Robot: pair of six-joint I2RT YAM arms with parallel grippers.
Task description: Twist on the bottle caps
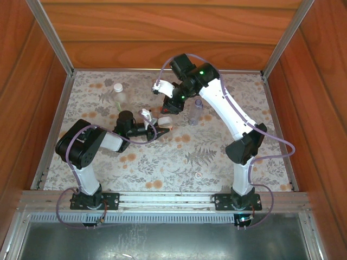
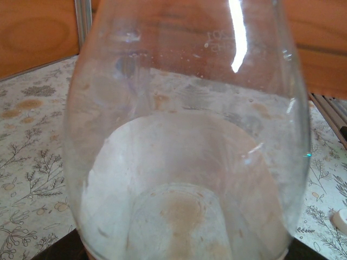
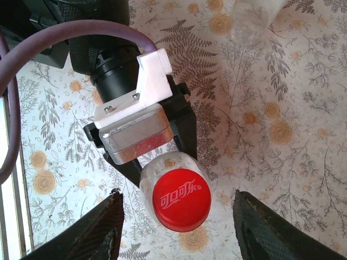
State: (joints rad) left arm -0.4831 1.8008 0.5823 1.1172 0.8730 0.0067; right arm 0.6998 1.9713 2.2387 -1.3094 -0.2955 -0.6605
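right wrist view: the red cap (image 3: 181, 203) sits on the bottle (image 3: 162, 174), left gripper (image 3: 158, 156) clamped round the bottle, right gripper (image 3: 179, 197) spread either side of the cap, not touching. the left wrist view looks through the bottle's clear wall — from above, a loose white cap (image 1: 198, 175) lies on the table (image 1: 162, 162).

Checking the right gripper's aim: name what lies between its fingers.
Right wrist view: the red cap, on the bottle the left gripper holds, sits between them, touching neither.
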